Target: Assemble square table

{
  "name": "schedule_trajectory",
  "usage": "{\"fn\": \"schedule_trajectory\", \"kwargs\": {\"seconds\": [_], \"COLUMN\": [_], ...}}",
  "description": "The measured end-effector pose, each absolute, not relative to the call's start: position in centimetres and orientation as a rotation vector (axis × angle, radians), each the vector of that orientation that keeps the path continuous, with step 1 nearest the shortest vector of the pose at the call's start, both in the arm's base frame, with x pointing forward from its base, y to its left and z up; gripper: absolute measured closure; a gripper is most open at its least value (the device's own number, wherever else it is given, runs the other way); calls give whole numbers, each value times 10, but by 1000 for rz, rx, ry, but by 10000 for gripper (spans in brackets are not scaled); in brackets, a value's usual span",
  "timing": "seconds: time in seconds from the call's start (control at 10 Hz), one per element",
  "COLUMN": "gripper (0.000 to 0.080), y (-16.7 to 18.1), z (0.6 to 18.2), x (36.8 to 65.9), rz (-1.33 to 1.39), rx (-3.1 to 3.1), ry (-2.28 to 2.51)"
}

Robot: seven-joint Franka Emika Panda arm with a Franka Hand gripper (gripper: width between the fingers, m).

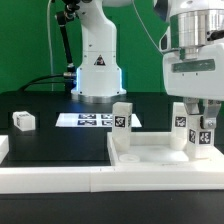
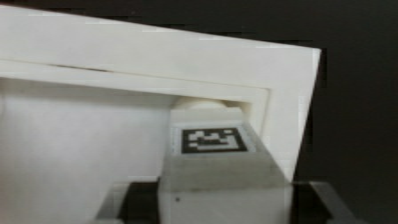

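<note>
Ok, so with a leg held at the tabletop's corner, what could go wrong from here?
1. The gripper holds a leg with its tip at the corner of the tabletop. Whether the tip sits square in a hole is hidden, so it might jam or go in tilted.
2. In the exterior view a second leg stands right beside the gripper, so turning or withdrawing could knock it.

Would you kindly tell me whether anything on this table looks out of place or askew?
One small white tagged leg block lies alone on the black table at the exterior view's left, apart from the large white square plastic slab, where three other legs stand upright. Nothing looks spilled or damaged.
</note>
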State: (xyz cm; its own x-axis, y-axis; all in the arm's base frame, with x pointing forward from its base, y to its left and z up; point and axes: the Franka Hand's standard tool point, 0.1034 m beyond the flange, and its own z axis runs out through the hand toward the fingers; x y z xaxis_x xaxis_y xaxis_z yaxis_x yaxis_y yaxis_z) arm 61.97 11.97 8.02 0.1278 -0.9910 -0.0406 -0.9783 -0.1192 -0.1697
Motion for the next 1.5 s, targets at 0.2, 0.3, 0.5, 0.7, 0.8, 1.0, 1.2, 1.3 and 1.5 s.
{"fn": "schedule_trajectory", "kwargs": {"seconds": [0.2, 0.3, 0.5, 0.7, 0.8, 1.0, 1.2, 1.3, 1.5], "gripper": [443, 443, 258, 154, 151, 150, 150, 150, 150], "y": [119, 120, 120, 121, 120, 120, 122, 122, 119], "z": [80, 80, 80, 81, 80, 80, 83, 83, 83], "x": [620, 620, 619, 620, 620, 620, 620, 621, 622], "rz": [-125, -127, -125, -147, -155, -171, -186, -198, -208], "rx": [-2235, -2255, -2340, -2512, -2581, -2707, -2891, -2954, -3034], "ry": [1977, 1956, 1872, 1653, 1551, 1339, 1029, 875, 601]}}
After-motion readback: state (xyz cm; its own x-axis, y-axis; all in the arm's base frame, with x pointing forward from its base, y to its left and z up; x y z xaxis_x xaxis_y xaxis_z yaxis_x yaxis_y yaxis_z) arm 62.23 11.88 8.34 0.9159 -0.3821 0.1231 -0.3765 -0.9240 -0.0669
